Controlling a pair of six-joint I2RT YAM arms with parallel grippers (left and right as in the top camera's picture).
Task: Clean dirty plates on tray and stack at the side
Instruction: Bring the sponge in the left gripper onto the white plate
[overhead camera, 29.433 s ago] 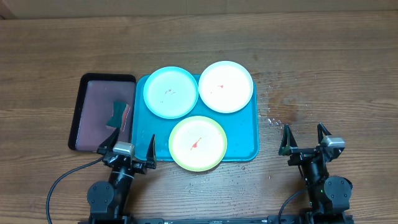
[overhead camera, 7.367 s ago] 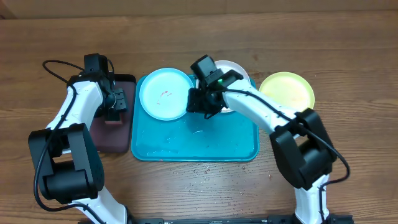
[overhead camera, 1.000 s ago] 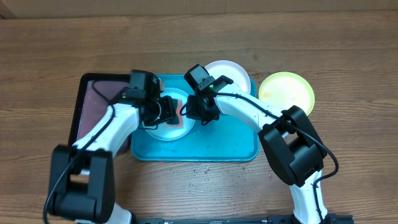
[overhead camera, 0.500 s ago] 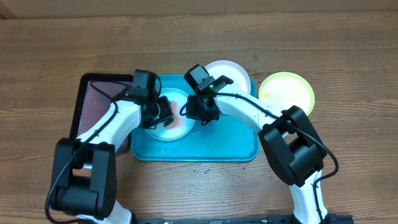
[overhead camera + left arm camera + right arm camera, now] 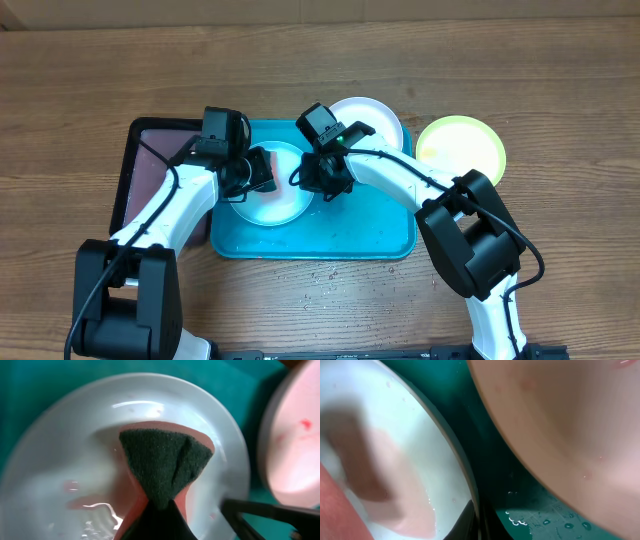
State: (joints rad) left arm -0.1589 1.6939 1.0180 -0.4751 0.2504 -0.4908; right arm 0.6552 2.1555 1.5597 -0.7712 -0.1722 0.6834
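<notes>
While in tray (image 5: 372,228), cyan plate (image 5: 55,455): right end effector (image 5: 318,183) clenching rim (image 5: 466,477), left (image 5: 256,172) clenching sponge (image 5: 165,462).

The wooden table (image 5: 560,90) carries a turquoise tray (image 5: 360,225) near its middle. A black tray (image 5: 140,170) lies on the tray's left, seemingly touching it, though an arm hides the seam. A yellow-green plate (image 5: 462,148) rests on the bare wood just right of the turquoise tray. Water droplets (image 5: 320,278) speckle the turquoise tray's surface.
</notes>
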